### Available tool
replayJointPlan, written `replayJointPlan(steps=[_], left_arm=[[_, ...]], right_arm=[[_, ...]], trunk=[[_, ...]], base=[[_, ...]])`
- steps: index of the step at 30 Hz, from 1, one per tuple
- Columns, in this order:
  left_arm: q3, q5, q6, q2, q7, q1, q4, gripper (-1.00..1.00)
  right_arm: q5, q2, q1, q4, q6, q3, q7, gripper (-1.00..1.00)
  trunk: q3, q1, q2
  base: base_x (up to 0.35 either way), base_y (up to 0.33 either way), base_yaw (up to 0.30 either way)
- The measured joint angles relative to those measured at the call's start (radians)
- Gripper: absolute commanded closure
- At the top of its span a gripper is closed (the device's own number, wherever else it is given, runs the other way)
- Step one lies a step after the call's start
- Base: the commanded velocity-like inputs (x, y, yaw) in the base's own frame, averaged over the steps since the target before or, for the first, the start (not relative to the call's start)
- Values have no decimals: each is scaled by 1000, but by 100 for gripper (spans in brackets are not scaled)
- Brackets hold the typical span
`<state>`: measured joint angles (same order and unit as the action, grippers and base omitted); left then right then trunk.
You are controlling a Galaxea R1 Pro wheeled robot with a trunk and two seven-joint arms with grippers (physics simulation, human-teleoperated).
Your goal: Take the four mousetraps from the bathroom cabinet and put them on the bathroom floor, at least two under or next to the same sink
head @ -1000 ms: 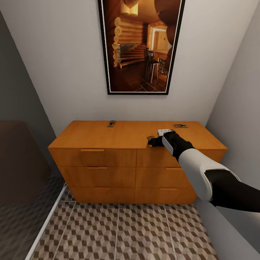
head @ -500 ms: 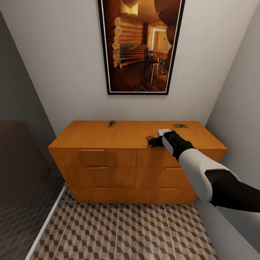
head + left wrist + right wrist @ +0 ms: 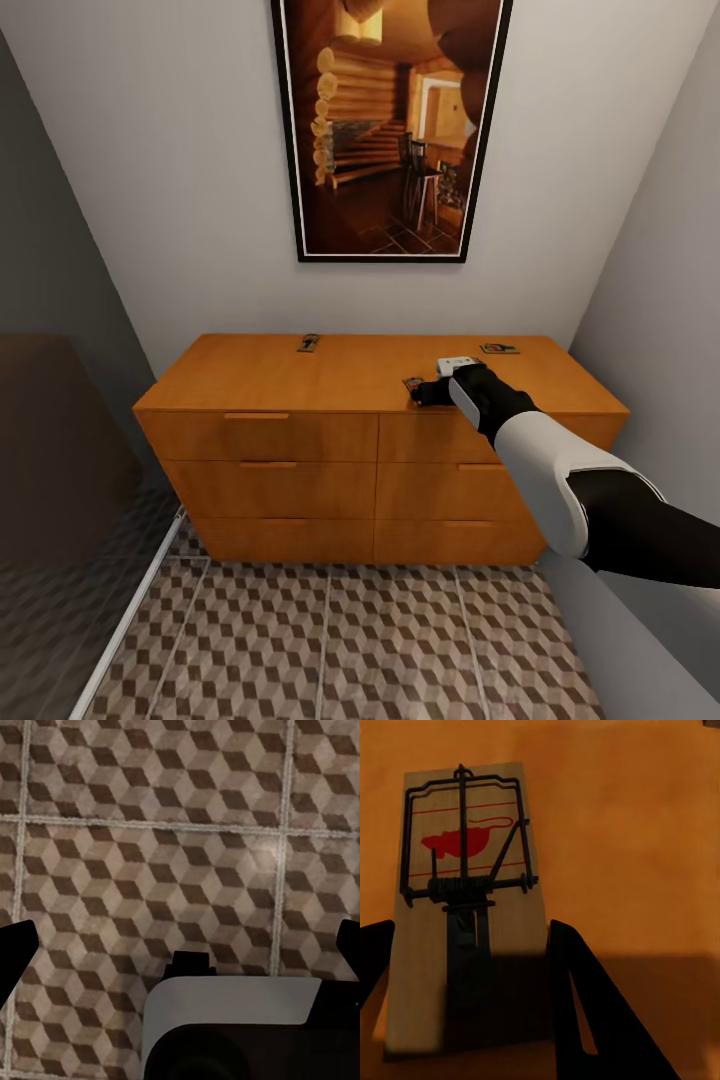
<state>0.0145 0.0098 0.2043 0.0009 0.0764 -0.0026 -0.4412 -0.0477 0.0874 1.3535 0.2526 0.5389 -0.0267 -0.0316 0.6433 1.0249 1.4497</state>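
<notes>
lying flat on the cabinet (image 3: 330,375) top, near its front edge: a mousetrap (image 3: 465,907), light stiff board, best pinched by its long edges, clear of the wire. right hand (image 3: 425,391) straddles it, fingers drawn in, closed on its long edges. three mousetraps countable on top. left hand (image 3: 180,945) wide above bathroom floor (image 3: 150,832).

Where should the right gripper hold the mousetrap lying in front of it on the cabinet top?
Probably across the bare near end of the mousetrap, one finger on each long edge, coming from above. It lies flat on the cabinet, wire and red mark at the far end, and the right gripper already straddles it, closed on its edges.
</notes>
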Motion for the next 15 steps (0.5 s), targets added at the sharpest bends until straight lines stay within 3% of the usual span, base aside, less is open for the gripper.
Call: replayJointPlan(steps=[2, 3, 4, 9, 15], left_arm=[[0, 0, 0, -1, 0, 0, 0, -100], [1, 0, 0, 0, 0, 0, 0, -100], [1, 0, 0, 1, 0, 0, 1, -100], [0, 0, 0, -1, 0, 0, 0, -100], [0, 0, 0, 0, 0, 0, 1, -100]], right_arm=[[0, 0, 0, 0, 0, 0, 0, 100], [-42, -13, -1, 144, 157, 3, 3, 100], [-42, -14, 0, 298, 194, 3, 1, 100], [-46, -14, -1, 374, 267, 4, 1, 100], [-47, -14, -1, 401, 288, 4, 1, 100]], trunk=[[0, 0, 0], [0, 0, 0], [0, 0, 0], [0, 0, 0], [0, 0, 0]], base=[[0, 0, 0], [0, 0, 0], [0, 0, 0], [0, 0, 0], [0, 0, 0]])
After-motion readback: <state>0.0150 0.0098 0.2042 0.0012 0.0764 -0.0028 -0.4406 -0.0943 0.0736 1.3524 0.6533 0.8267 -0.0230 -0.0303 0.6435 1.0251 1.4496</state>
